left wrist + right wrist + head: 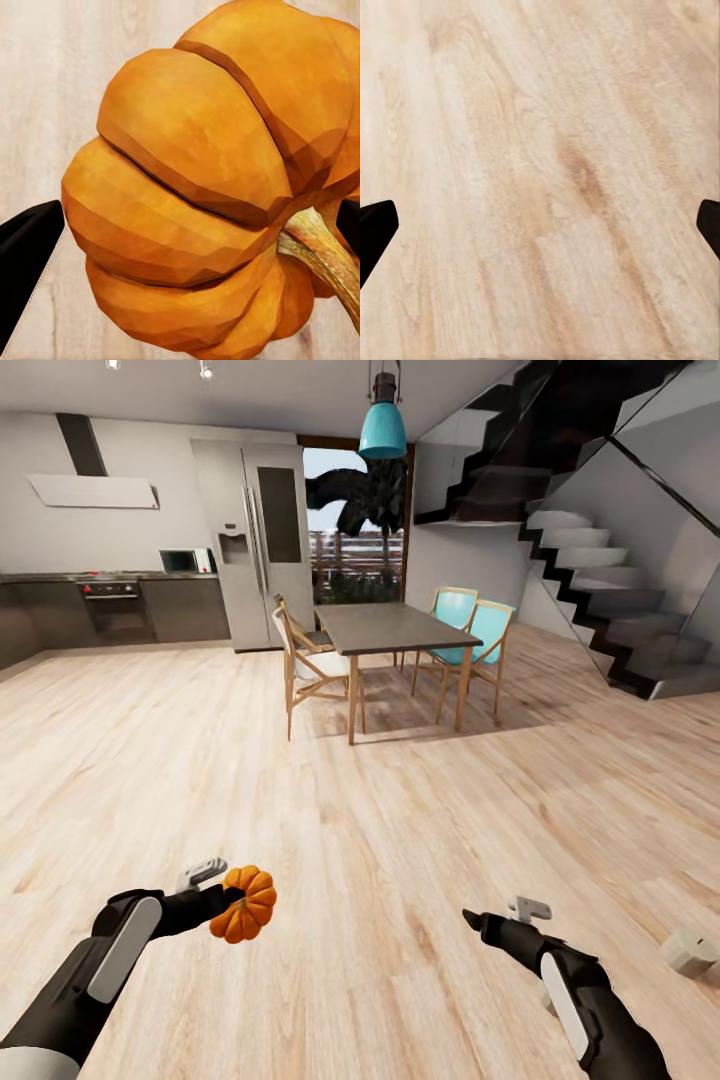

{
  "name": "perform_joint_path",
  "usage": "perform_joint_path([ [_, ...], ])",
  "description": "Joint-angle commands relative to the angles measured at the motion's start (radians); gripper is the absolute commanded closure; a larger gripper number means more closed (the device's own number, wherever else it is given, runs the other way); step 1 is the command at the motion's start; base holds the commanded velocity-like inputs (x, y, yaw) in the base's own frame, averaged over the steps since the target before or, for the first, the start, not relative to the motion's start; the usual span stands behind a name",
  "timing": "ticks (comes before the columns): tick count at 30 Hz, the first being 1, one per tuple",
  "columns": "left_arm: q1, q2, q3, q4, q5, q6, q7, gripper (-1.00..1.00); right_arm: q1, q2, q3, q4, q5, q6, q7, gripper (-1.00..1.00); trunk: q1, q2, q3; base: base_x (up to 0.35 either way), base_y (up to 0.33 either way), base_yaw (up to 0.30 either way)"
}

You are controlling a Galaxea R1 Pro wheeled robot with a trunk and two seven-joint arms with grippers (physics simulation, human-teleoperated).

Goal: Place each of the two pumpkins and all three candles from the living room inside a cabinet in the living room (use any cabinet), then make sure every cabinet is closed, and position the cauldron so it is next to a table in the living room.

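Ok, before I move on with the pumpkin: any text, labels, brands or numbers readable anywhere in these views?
None can be read.
Fridge: dispenser panel on its door, no legible marking.
Microwave and oven: too small and blurred to show any text.
Pumpkin in the left gripper: plain orange skin, no label.
Floor: bare wood grain.

Bright, even daylight (soft shadows), sharp.

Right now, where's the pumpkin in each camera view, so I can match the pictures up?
Head view: the pumpkin sits low and left of centre, held in the left gripper above the wood floor.
Left wrist view: it fills most of the frame, stem toward one edge, between the dark fingers.
Right wrist view: not in it.
Shared landmark: the pale wood floor.
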State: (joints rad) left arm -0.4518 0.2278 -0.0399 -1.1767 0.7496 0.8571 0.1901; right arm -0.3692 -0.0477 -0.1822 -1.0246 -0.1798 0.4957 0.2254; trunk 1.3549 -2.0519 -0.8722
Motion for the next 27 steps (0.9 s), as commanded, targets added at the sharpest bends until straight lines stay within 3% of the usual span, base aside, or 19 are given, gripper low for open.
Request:
perform_joint_path([
  [1, 0.0, 0.001, -0.003, 0.01, 0.008, -0.014, 0.013, 1.0, -0.001, 0.009, -0.002, 0.005, -0.002, 0.002, -0.016, -1.0, -0.004, 0.007, 0.002, 0.0, 0.0, 0.0],
  [3, -0.002, -0.002, -0.006, 0.067, -0.029, -0.073, 0.015, 1.0, -0.001, 0.022, -0.002, 0.015, 0.0, -0.012, -0.05, -1.0, -0.012, 0.021, 0.009, 0.0, 0.0, 0.0],
  [7, -0.006, -0.031, -0.009, 0.196, -0.151, -0.205, 0.017, 1.0, -0.001, 0.03, -0.002, 0.061, 0.0, -0.066, -0.084, -1.0, -0.027, 0.049, 0.021, 0.0, 0.0, 0.0],
  [10, -0.007, -0.053, -0.01, 0.305, -0.205, -0.289, 0.017, 1.0, -0.001, 0.031, -0.002, 0.104, -0.001, -0.115, -0.09, -1.0, -0.039, 0.07, 0.03, 0.0, 0.0, 0.0],
  [16, -0.007, -0.081, -0.011, 0.428, -0.259, -0.418, 0.017, 1.0, -0.001, 0.032, -0.002, 0.193, -0.002, -0.27, -0.089, -1.0, -0.062, 0.112, 0.049, 0.0, 0.0, 0.0],
  [21, -0.007, -0.098, -0.014, 0.519, -0.28, -0.54, 0.017, 1.0, -0.001, 0.031, -0.002, 0.22, -0.002, -0.301, -0.089, -1.0, -0.081, 0.147, 0.065, 0.0, 0.0, 0.0],
  [27, -0.007, -0.103, -0.017, 0.579, -0.288, -0.576, 0.017, 1.0, -0.001, 0.032, -0.002, 0.225, -0.002, -0.308, -0.09, -1.0, -0.104, 0.189, 0.084, 0.0, 0.0, 0.0],
])
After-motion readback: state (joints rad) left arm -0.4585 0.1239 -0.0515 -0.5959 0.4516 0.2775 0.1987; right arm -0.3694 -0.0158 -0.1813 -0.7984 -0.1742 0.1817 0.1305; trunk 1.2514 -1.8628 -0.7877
